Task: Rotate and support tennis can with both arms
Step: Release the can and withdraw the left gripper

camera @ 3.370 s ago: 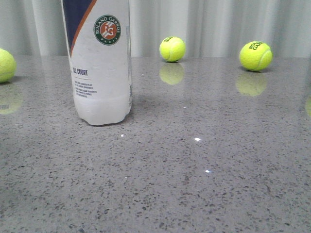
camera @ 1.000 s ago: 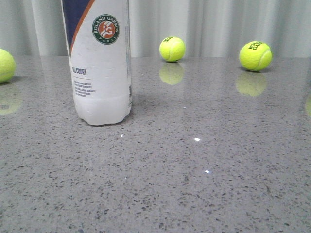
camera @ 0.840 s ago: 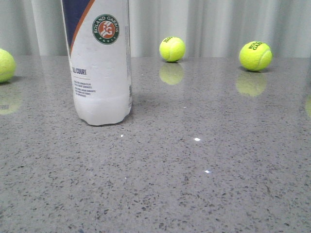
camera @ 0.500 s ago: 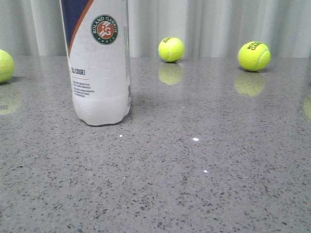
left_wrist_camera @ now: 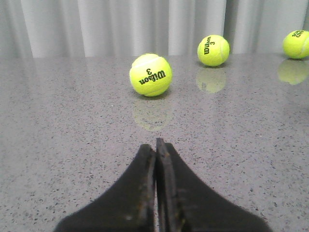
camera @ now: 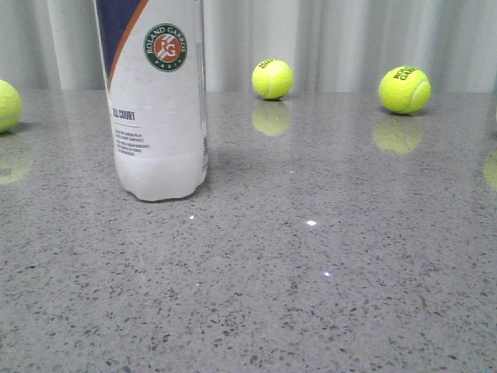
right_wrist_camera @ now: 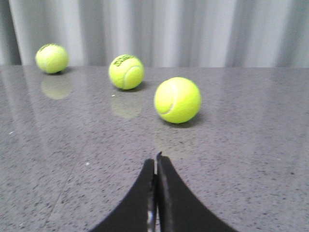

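Note:
The tennis can [camera: 158, 116] stands upright on the grey speckled table at the left of the front view, frosted white with a navy top part, an orange stripe and the round Roland Garros emblem; its top is cut off by the frame. Neither gripper shows in the front view. My left gripper [left_wrist_camera: 155, 143] is shut and empty, low over the table, pointing toward a tennis ball [left_wrist_camera: 150, 74]. My right gripper [right_wrist_camera: 156, 157] is shut and empty, low over the table, with a tennis ball [right_wrist_camera: 177, 99] ahead of it. The can shows in neither wrist view.
Tennis balls lie at the back of the table: one at centre [camera: 272, 78], one at right [camera: 404, 89], one at the left edge [camera: 6, 105]. More balls show in the left wrist view [left_wrist_camera: 213, 50] [left_wrist_camera: 296, 44] and the right wrist view [right_wrist_camera: 126, 71] [right_wrist_camera: 51, 58]. A pale curtain hangs behind.
The can's emblem and text have shifted slightly left and the whole front view has drifted a little left. No gripper has come into the front view.

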